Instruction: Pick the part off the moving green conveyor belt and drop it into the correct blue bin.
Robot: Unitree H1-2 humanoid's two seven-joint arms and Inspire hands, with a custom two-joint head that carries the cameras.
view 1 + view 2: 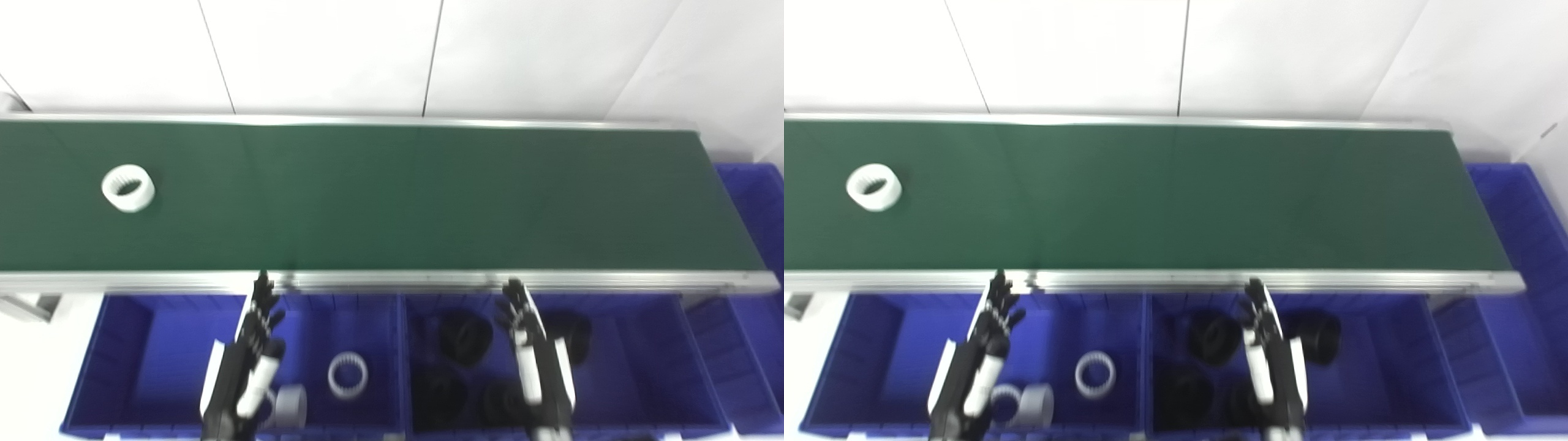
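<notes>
A white toothed ring (128, 188) lies flat on the green conveyor belt (392, 196), far to the left. My left hand (260, 318) hovers over the left blue bin (122, 367), fingers stretched apart toward the belt's near rail, holding nothing. Over the right blue bin (637, 367) my right hand (520, 315) is held the same way, open and empty. Both hands are well short of the ring. The left bin holds white rings (348, 375); the right bin holds several black parts (464, 335).
A metal rail (392, 280) runs along the belt's near edge between hands and belt. Another blue bin (756, 202) stands at the belt's right end. A white panelled wall rises behind the belt.
</notes>
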